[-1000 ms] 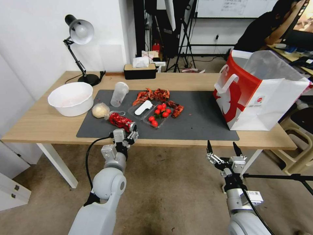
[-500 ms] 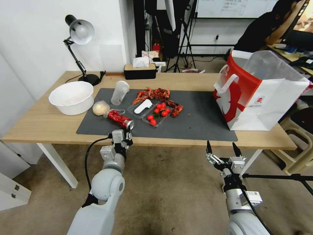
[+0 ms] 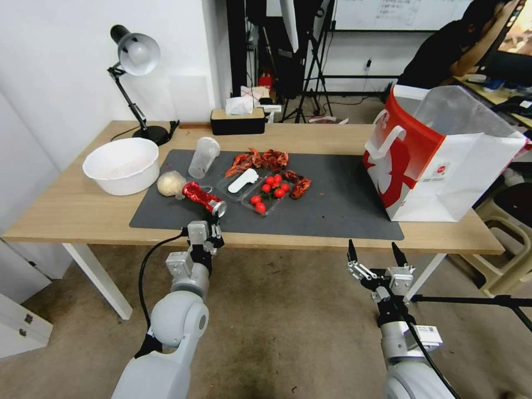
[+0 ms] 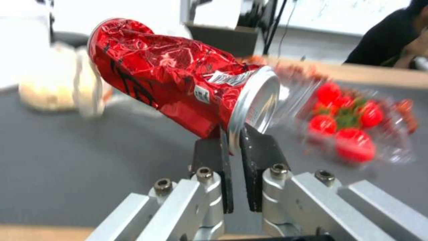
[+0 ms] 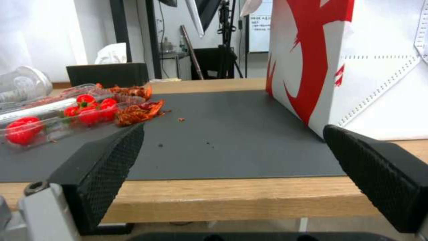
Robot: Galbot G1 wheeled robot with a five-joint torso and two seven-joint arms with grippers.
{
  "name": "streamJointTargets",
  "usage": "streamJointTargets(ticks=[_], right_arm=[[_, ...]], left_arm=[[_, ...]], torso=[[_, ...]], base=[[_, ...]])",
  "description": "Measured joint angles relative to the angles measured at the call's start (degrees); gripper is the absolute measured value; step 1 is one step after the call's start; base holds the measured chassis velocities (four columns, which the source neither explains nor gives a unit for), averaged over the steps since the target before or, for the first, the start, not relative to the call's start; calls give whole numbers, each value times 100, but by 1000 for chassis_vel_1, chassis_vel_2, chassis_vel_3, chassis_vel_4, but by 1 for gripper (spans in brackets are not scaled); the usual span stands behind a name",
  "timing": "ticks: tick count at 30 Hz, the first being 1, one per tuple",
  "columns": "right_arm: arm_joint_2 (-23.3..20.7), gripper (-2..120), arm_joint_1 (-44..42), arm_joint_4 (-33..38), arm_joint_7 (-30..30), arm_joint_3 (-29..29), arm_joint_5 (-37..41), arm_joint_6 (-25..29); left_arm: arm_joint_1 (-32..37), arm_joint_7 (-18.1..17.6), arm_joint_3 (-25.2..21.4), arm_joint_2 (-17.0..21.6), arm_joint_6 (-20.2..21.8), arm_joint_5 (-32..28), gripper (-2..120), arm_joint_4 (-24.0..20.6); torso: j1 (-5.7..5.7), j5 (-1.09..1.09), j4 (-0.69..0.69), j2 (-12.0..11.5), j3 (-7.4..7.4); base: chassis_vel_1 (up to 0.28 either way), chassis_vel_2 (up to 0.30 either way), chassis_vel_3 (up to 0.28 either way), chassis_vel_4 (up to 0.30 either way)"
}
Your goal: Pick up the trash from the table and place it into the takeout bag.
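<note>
Wood surface (image 3: 66, 210) with its grey mat (image 3: 332, 210) is carrying the mess, and the left gripper (image 4: 232, 134) is pinching just the can (image 3: 204, 198) by its silver rim at the near edge, fingers (image 4: 258, 147) nearly closed on that thin lip. Risk here: so narrow a hold could be letting the can twist or slip free on the way to the bag (image 3: 443, 160), well off at the right end. Right gripper (image 3: 376, 256) is hanging just in front of the edge, fingers spread wide and empty.

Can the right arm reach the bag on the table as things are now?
Probably yes. The right tool hangs open in front of the table edge, near the bag. Between them lie only bare mat and wood, though the arm must first reach forward over the edge.
</note>
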Motion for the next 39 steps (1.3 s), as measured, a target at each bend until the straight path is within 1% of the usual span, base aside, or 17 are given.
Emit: streamJointTargets(ticks=[3,7,8,12,18,20,21,23,24,27,28,30,31,32,35,36,39], right_arm=[[8,100,-1,35,4,-9,-8,1],[32,100,-29,86,5,-9,-19,4],[32,100,-29,86,5,-9,-19,4],[63,100,-93,134,6,48,-48,25],[136,100,-151,184,16,88,-100,30],[181,100,-165,219,17,104,-123,58],[181,100,-165,219,17,104,-123,58],[183,100,-172,219,14,123,-123,77],[183,100,-172,219,14,123,-123,77],[182,100,-178,219,12,161,-123,85],[182,100,-178,219,12,161,-123,85],[183,100,-171,217,11,173,-123,85],[188,100,-157,213,11,186,-124,86],[188,100,-157,213,11,186,-124,86],[197,100,-143,196,11,200,-124,79],[197,100,-143,196,11,200,-124,79],[212,100,-139,176,13,206,-126,68]], left_arm=[[27,367,22,179,-421,-83,5,-186],[-211,711,165,521,-662,-278,5,-252],[-211,711,165,521,-662,-278,5,-252],[-783,968,489,1218,-783,-673,5,-245],[-1192,996,735,1586,-775,-982,5,-215],[-2118,1124,1378,2011,-829,-1655,5,-94],[-2118,1124,1378,2011,-829,-1655,5,-94],[-2742,1222,1870,2162,-893,-1965,5,35],[-2742,1222,1870,2162,-893,-1965,5,35],[-3648,1288,2736,2280,-994,-2362,5,305],[-3648,1288,2736,2280,-994,-2362,5,305],[-4045,1302,3069,2271,-1015,-2505,5,442],[-4521,1302,3439,2198,-1024,-2627,5,627],[-4521,1302,3439,2198,-1024,-2627,5,627],[-5398,1292,4101,1895,-1025,-2893,5,1082],[-5398,1292,4101,1895,-1025,-2893,5,1082],[-6106,1241,4629,1527,-1021,-3226,5,1526]], torso=[[0,0,0,0,0],[0,0,0,0,0],[0,0,0,0,0],[1,1,-2,0,0],[1,0,1,0,0],[2,0,0,0,1],[2,0,0,0,1],[2,1,-1,0,1],[2,1,-1,0,1],[2,1,-1,0,0],[2,1,-1,0,0],[2,1,-2,-1,1],[2,2,0,0,1],[2,2,0,0,1],[2,2,-1,0,0],[2,2,-1,0,0],[2,1,0,-1,1]], base=[[0,0,0,0],[0,0,0,0],[0,0,0,0],[0,0,0,0],[0,0,0,0],[0,0,0,0],[0,0,0,0],[0,0,0,0],[0,0,0,0],[0,0,0,0],[0,0,0,0],[0,0,0,0],[0,0,0,0],[0,0,0,0],[0,0,0,0],[0,0,0,0],[0,0,0,0]])
